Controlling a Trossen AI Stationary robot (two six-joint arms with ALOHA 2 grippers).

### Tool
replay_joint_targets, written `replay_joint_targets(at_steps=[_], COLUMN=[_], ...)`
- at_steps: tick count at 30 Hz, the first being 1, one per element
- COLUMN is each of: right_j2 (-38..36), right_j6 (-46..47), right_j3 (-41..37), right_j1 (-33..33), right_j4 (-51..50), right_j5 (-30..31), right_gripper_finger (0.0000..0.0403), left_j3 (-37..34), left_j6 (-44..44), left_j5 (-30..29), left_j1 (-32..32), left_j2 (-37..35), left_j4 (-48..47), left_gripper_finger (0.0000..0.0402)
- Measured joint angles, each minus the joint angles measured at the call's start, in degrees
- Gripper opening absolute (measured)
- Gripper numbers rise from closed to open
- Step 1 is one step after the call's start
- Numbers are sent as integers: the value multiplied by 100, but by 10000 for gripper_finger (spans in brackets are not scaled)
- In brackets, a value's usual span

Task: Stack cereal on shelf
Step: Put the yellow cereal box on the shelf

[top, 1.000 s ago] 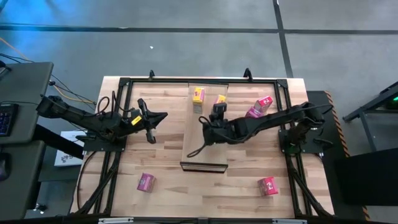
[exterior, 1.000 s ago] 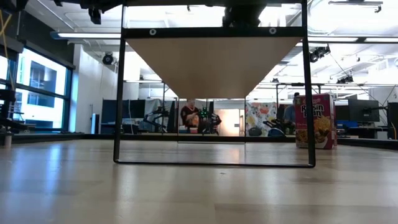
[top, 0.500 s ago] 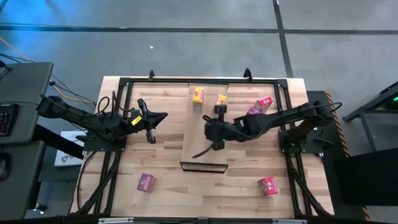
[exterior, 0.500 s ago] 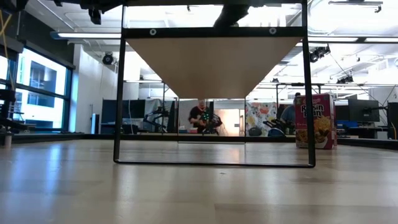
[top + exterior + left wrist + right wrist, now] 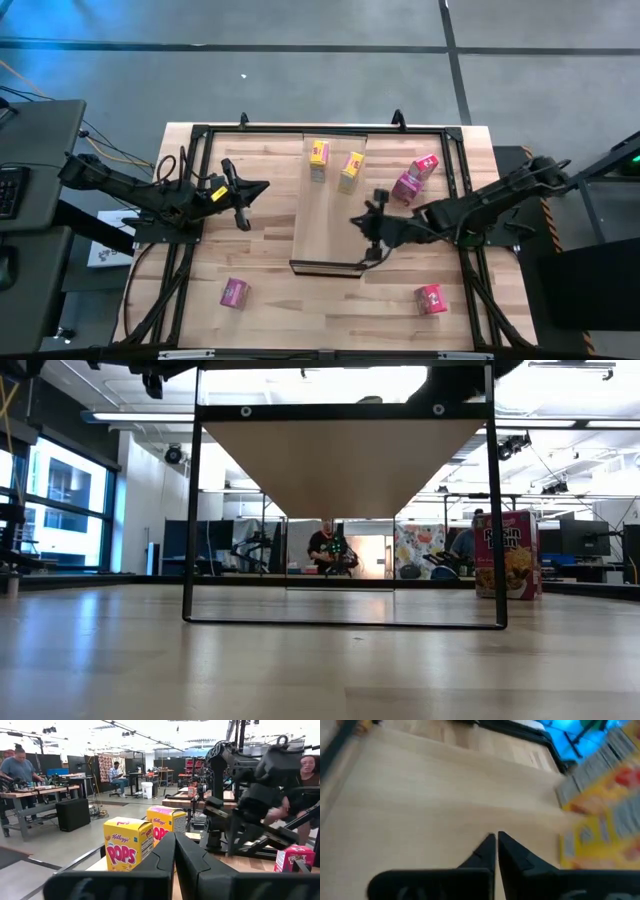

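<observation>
Two yellow cereal boxes already stand on the shelf (image 5: 320, 225), toward its far end: one yellow box (image 5: 319, 157) upright near the far left corner, the second yellow box (image 5: 351, 170) just beside it to the right and turned a little askew. A pink box (image 5: 414, 176) lies tilted on the table to the right of the shelf with a purple one touching it, another pink box (image 5: 234, 292) sits near the front left, and a red box (image 5: 430, 298) near the front right. I count six in all.

The right gripper (image 5: 372, 222) hangs over the shelf's right edge, fingers pressed together and carrying nothing. The left gripper (image 5: 240, 196) waits over the table left of the shelf, also closed and empty.

These little cartons look light and hollow, so I'd expect them to slide or tip at a nudge and dent under a hard squeeze. The broad printed faces seem smooth; taking one across its narrow sides, about mid-height, should hold it square. The tilted pink box looks the closest candidate for the right arm.
</observation>
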Motion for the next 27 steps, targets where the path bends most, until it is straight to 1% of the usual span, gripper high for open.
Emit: replay_joint_targets(at_steps=[3,6,9,11,13,16,19,24,27], right_j2=[-372,-722,-904,-938,-932,-812,-708,-569,-535], right_j6=[283,339,226,96,54,53,14,2,-4], right_j3=[-283,-345,-345,-345,-345,-347,-352,-352,-352], right_j1=[-19,-95,-314,-530,-789,-1211,-1528,-1902,-2021], right_j4=[-96,-85,63,162,158,107,118,106,115], right_j5=[555,1042,1319,1401,1282,941,799,301,244], right_gripper_finger=[0,0,0,0,0,0,0,0,0], left_j3=[0,0,0,0,0,0,0,0,0], left_j6=[2,7,14,45,53,53,53,53,53], left_j5=[-2,-2,-2,-4,-5,2,5,5,7], left_j1=[1,0,3,8,8,8,8,8,8], left_j2=[0,2,2,2,2,2,0,1,0], left_j4=[-3,-21,-20,-14,5,18,16,8,-12], left_gripper_finger=[0,0,0,0,0,0,0,0,0])
